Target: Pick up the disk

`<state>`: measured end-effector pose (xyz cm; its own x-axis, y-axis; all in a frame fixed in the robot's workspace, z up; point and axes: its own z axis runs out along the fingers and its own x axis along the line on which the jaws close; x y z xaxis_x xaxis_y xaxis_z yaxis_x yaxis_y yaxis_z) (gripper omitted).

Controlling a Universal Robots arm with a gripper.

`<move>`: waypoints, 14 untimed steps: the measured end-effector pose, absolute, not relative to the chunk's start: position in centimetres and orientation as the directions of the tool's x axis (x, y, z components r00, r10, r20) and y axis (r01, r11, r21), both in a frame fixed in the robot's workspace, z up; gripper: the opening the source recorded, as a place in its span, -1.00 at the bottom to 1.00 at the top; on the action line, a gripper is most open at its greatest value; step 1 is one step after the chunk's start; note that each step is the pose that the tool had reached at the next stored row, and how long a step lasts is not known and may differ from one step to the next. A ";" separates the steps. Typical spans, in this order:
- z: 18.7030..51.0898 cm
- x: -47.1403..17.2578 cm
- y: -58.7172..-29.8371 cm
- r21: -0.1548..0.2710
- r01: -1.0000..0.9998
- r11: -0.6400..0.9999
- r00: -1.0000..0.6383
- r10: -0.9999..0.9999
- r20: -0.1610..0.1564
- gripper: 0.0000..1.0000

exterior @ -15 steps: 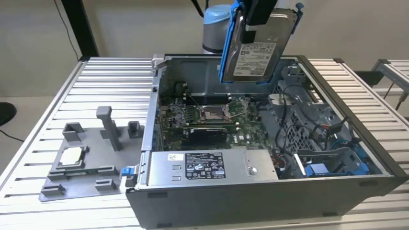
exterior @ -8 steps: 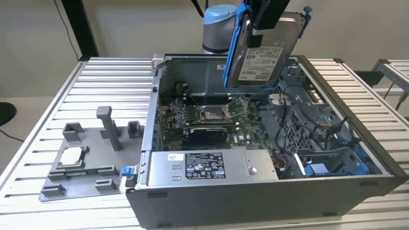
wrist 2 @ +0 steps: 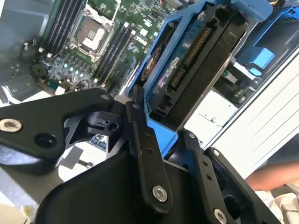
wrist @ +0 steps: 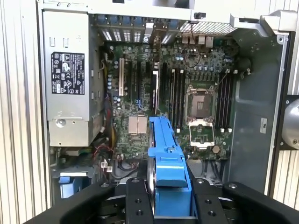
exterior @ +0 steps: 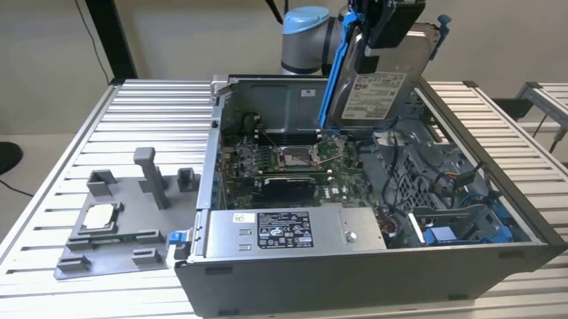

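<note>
The disk [exterior: 373, 93], silver with a white label and blue carrier frame, hangs upright above the open computer case [exterior: 373, 266], at one to two o'clock from the motherboard [exterior: 293, 166]. The gripper [wrist 2: 161, 133] is clamped on its blue frame edge.

Even, soft indoor light fills the open computer case [exterior: 373, 199], whose deep interior lies in shade, while in the second wrist view the table [wrist 2: 261, 121] beside it glares white and the near black gripper [wrist 2: 163, 154] looks soft.
</note>
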<state>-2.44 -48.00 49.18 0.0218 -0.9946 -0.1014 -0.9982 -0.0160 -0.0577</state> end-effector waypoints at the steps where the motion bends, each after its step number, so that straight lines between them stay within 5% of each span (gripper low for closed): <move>1: 49.2 -2.3 -48.2 -0.057 -0.998 -0.016 0.022 -0.995 -0.101 -1.00; 14: 49.2 -0.2 -51.1 -0.052 -0.999 -0.016 0.021 -0.995 -0.102 -1.00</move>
